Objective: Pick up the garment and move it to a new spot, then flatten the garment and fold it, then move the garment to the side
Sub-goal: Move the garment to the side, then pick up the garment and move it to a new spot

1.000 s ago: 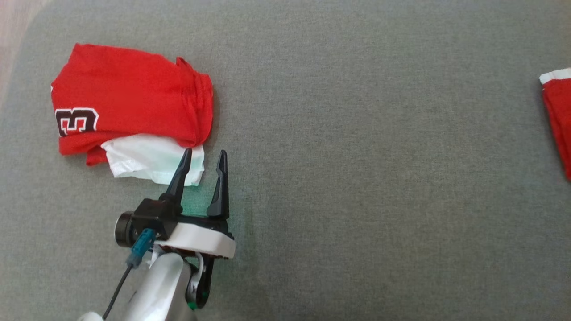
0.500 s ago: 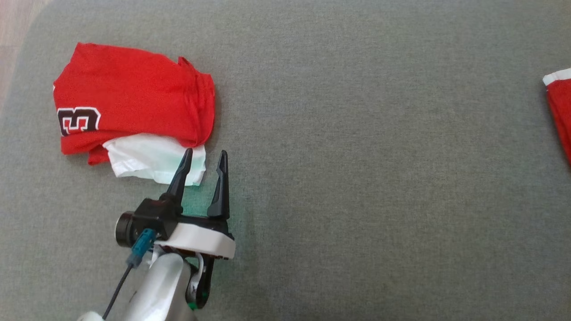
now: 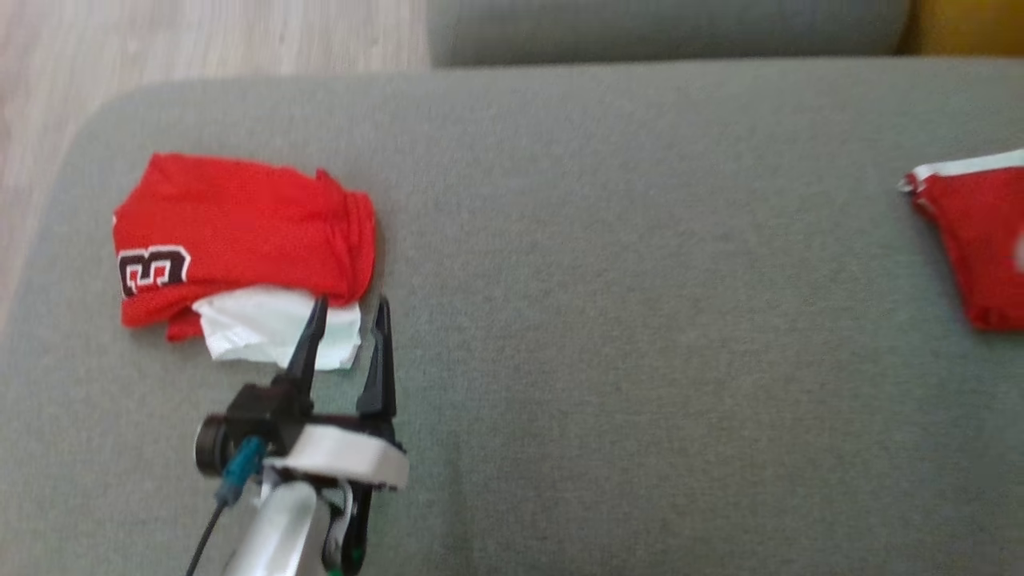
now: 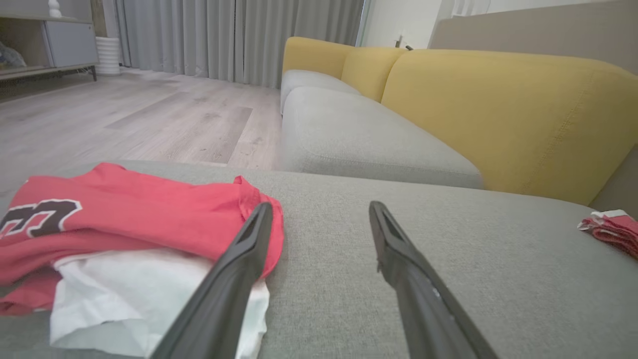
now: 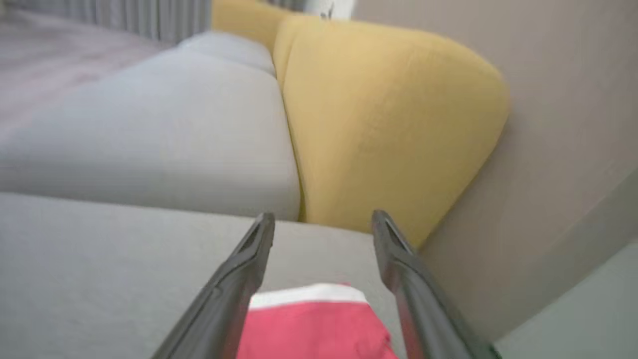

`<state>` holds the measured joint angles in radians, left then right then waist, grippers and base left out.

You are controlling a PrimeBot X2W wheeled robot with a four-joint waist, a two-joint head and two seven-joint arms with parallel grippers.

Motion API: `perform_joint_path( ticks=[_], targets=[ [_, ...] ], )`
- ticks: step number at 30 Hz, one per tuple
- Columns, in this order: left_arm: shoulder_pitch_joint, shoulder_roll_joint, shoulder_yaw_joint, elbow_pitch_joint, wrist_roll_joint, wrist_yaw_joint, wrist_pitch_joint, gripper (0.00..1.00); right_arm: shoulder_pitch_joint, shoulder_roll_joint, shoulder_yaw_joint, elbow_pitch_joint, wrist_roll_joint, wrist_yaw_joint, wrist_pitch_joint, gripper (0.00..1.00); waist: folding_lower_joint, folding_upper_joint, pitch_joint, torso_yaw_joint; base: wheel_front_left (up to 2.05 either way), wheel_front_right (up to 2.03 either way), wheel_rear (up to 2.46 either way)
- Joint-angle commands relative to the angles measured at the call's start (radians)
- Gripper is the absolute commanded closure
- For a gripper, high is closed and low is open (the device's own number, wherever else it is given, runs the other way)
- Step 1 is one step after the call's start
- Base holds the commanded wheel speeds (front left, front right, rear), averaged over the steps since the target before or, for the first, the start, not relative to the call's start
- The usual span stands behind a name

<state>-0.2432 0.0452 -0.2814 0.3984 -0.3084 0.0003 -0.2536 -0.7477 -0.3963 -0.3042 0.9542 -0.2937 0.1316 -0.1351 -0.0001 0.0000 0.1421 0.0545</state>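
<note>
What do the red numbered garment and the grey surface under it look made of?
Red numbered garment: probably sports mesh, matte, going by its fine dotted texture; the black-and-white numeral looks applied on top. Grey cushion: woven upholstery fabric, matte, with a flecked, visible weave.

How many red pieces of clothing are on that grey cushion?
2. A numbered red jersey lies left, with white fabric under it; a white-trimmed red garment lies at the right edge, partly cut off.

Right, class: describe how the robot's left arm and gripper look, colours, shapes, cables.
The left gripper has two long, tapering black fingers on a black block with a white collar. Behind it: a pale silvery forearm, a teal connector and a thin black cable.
</note>
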Motion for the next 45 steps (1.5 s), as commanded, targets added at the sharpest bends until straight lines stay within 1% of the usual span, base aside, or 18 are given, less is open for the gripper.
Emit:
perform_joint_path(
  ticks=[1, 5, 8, 11, 14, 18, 22, 26, 30, 38, 40, 44, 45],
  targets=[
    [0.002, 0.005, 0.045, -0.034, 0.005, 0.002, -0.008, 0.00, -0.013, 0.030, 0.025, -0.066, 0.019, -0.001, -0.022, 0.00, 0.0001, 0.0000, -0.056, -0.026, 0.00, 0.00, 0.00],
    [0.032, 0.005, 0.055, -0.043, 0.009, 0.002, -0.008, 0.00, 0.013, 0.165, 0.047, -0.185, 0.078, -0.001, -0.035, 0.00, 0.0001, 0.0000, -0.104, -0.041, 0.00, 0.00, 0.00],
    [0.047, 0.005, 0.058, -0.048, 0.012, 0.002, -0.008, 0.00, 0.058, 0.249, 0.092, -0.281, 0.117, -0.001, -0.032, 0.00, 0.0001, 0.0000, -0.129, -0.047, 0.00, 0.00, 0.00],
    [0.060, 0.005, 0.062, -0.052, 0.015, 0.000, -0.008, 0.00, 0.120, 0.300, 0.133, -0.376, 0.185, -0.001, -0.030, 0.00, 0.0001, 0.0000, -0.141, -0.049, 0.00, 0.00, 0.00],
    [0.074, 0.005, 0.062, -0.057, 0.015, -0.001, -0.008, 0.00, 0.203, 0.330, 0.177, -0.463, 0.261, -0.001, -0.040, 0.00, 0.0001, 0.0000, -0.149, -0.046, 0.00, 0.00, 0.00],
    [0.095, 0.005, 0.058, -0.057, 0.005, 0.001, -0.008, 0.00, 0.342, 0.344, 0.205, -0.536, 0.355, -0.001, -0.073, 0.00, 0.0001, 0.0000, -0.155, -0.037, 0.00, 0.00, 0.00],
    [0.116, 0.005, 0.057, -0.054, -0.002, 0.003, -0.008, 0.00, 0.493, 0.346, 0.261, -0.550, 0.453, -0.001, -0.110, 0.00, 0.0001, 0.0000, -0.160, -0.030, 0.00, 0.00, 0.00],
    [0.139, 0.005, 0.062, -0.057, -0.003, 0.005, -0.008, 0.00, 0.599, 0.346, 0.292, -0.552, 0.478, -0.001, -0.123, 0.00, 0.0001, 0.0000, -0.162, -0.033, 0.00, 0.00, 0.00],
    [0.154, 0.005, 0.071, -0.063, -0.004, 0.007, -0.008, 0.00, 0.637, 0.346, 0.303, -0.572, 0.477, -0.001, -0.126, 0.00, 0.0001, 0.0000, -0.165, -0.037, 0.00, 0.00, 0.00],
    [0.155, 0.005, 0.070, -0.071, -0.006, 0.010, -0.008, 0.00, 0.642, 0.346, 0.302, -0.605, 0.476, -0.001, -0.126, 0.00, 0.0001, 0.0000, -0.167, -0.035, 0.00, 0.00, 0.00],
    [0.151, 0.005, 0.063, -0.070, -0.006, 0.008, -0.008, 0.00, 0.649, 0.346, 0.308, -0.610, 0.480, -0.001, -0.126, 0.00, 0.0001, 0.0000, -0.168, -0.025, 0.00, 0.00, 0.00],
    [0.144, 0.005, 0.051, -0.070, -0.003, 0.010, -0.008, 0.00, 0.668, 0.346, 0.320, -0.620, 0.479, -0.001, -0.127, 0.00, 0.0001, 0.0000, -0.172, 0.015, 0.00, 0.00, 0.00],
    [0.144, 0.005, 0.051, -0.070, -0.003, 0.010, -0.008, 0.00, 0.668, 0.346, 0.320, -0.620, 0.479, -0.001, -0.127, 0.00, 0.0001, 0.0000, -0.172, 0.015, 0.00, 0.00, 0.00]
  ],
)
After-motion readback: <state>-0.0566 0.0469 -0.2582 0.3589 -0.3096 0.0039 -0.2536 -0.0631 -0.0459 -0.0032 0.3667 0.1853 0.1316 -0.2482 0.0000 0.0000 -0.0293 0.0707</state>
